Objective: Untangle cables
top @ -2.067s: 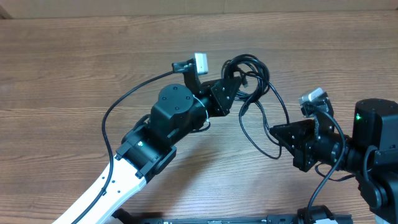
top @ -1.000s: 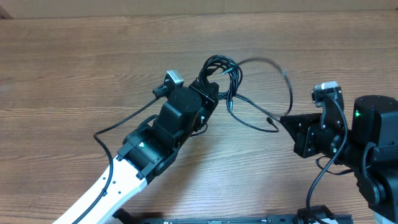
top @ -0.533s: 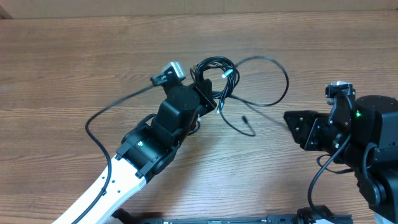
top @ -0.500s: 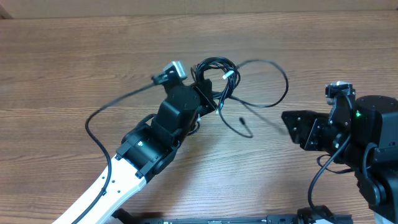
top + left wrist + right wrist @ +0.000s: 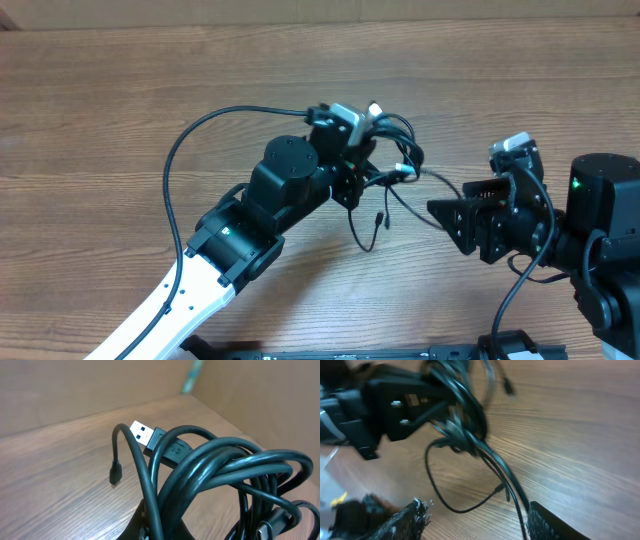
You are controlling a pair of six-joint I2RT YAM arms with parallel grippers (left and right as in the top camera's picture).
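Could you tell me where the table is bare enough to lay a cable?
Bare: the table left of the left arm, and the strip along the far edge. Crowded: between left claw and right claw, where the cables hang.

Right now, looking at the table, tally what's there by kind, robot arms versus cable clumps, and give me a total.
Robot arms: 2, the left arm and the right arm
Tangled cable bundle: 1, all black; the separate cords in it cannot be counted
Total: 3
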